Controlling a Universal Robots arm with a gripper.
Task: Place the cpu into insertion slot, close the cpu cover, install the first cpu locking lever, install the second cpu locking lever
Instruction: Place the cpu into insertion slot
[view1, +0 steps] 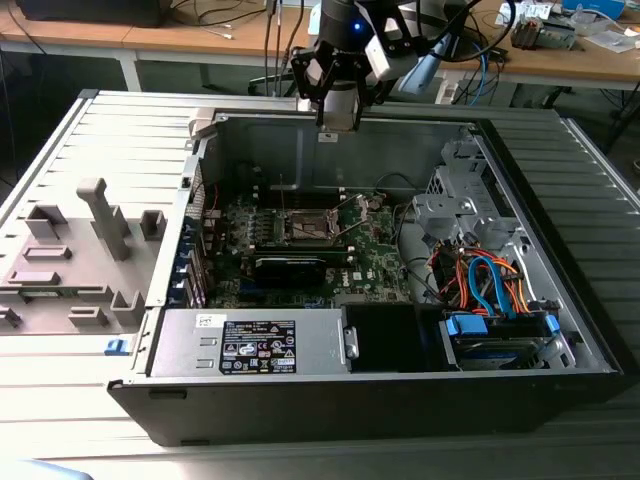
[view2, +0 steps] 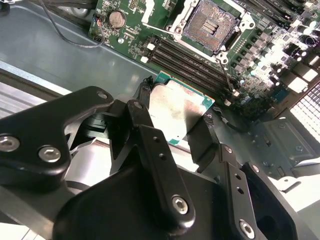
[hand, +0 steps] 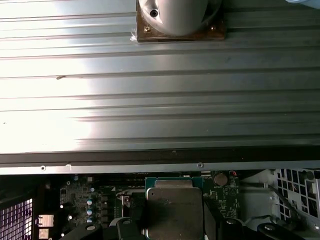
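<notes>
While I watch from the remote console, I read the exterior view from nine o'clock across to three. At nine o'clock a matte grey moulded fixture (view1: 85, 245) with upright pegs and shallow pockets lies on the ribbed sheet-metal table (view1: 60, 150). Beside it is the open computer case (view1: 380, 395), dark-rimmed with grey steel walls, and a boxy silver power supply (view1: 250, 345) sits along its six o'clock edge. At twelve o'clock the gripper (view1: 338, 108) hangs above the case's far wall. Near the middle of the case the green motherboard (view1: 370, 250) carries the insertion slot (view1: 308, 228), a small square with a silver rim. A bank of long black memory slots (view1: 290, 266) lies at the slot's six o'clock. Toward three o'clock a perforated steel drive cage (view1: 450, 205) stands over a tangle of orange and blue cables (view1: 490, 285).

In the second wrist view the black jointed fingers (view2: 202, 140) are drawn in partway and pinch the cpu (view2: 175, 107) by two opposite edges. The chip is flat and square — a dull, brushed silver-grey lid with a thin green border of substrate. It is held in the air, well apart from the slot, whose brownish-gold contact field lies bare. In the first wrist view the lid shows stepped shoulders, with the motherboard behind it.
</notes>
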